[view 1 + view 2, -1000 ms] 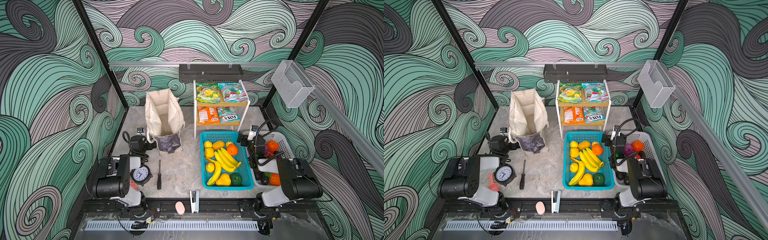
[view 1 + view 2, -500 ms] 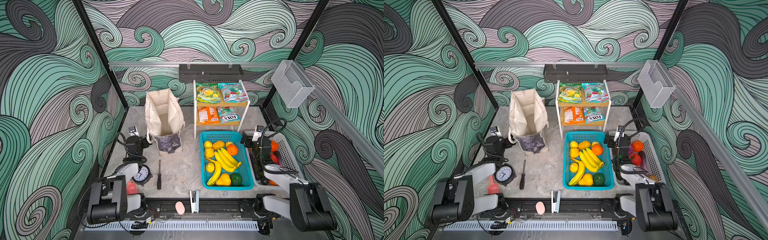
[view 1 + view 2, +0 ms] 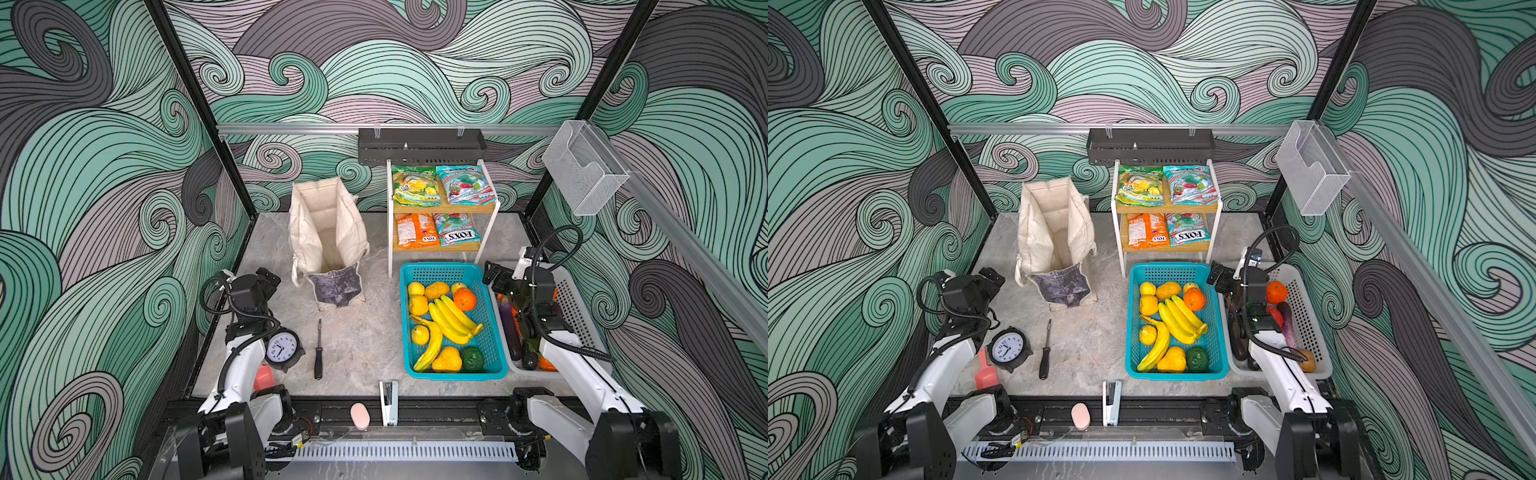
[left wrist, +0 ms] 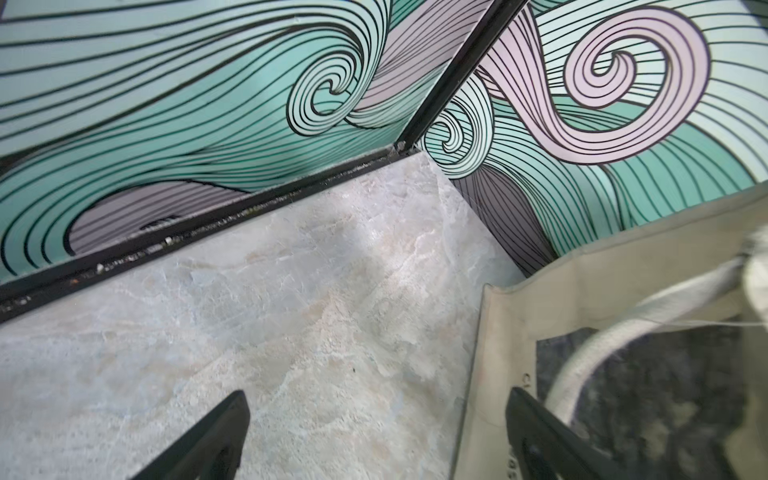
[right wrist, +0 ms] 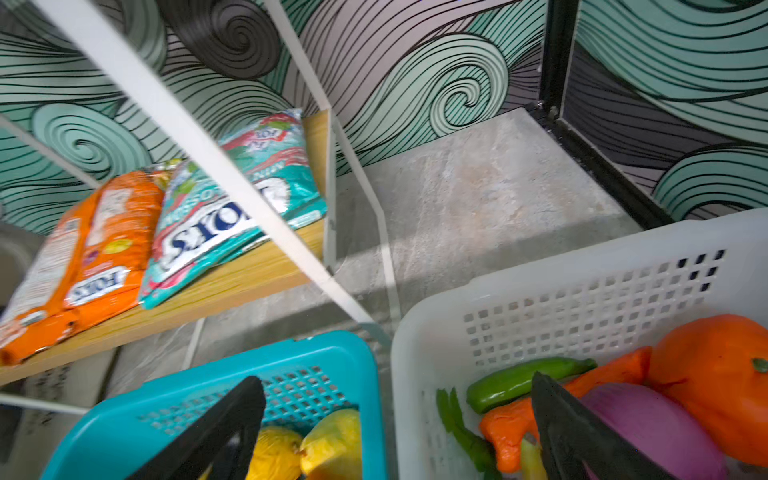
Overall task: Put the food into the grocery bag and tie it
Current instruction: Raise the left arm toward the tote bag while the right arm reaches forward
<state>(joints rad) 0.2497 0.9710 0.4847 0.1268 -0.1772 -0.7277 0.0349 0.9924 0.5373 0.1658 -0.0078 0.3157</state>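
Beside the left tool (image 4: 377,395), spread wide and empty over the table (image 4: 291,332), the bag (image 4: 582,299) is stood upright. Below the right tool (image 5: 397,379), also spread and empty, fruit (image 5: 332,444) is kept in a teal basket (image 5: 232,361) and vegetables (image 5: 648,424) in a white basket (image 5: 540,266).

The cream grocery bag (image 3: 328,232) stands upright, mouth open, left of centre in both top views. Bananas (image 3: 451,322) and an orange (image 3: 464,299) lie in the teal basket (image 3: 457,374), right of centre; candy packets (image 3: 415,185) lie just above.
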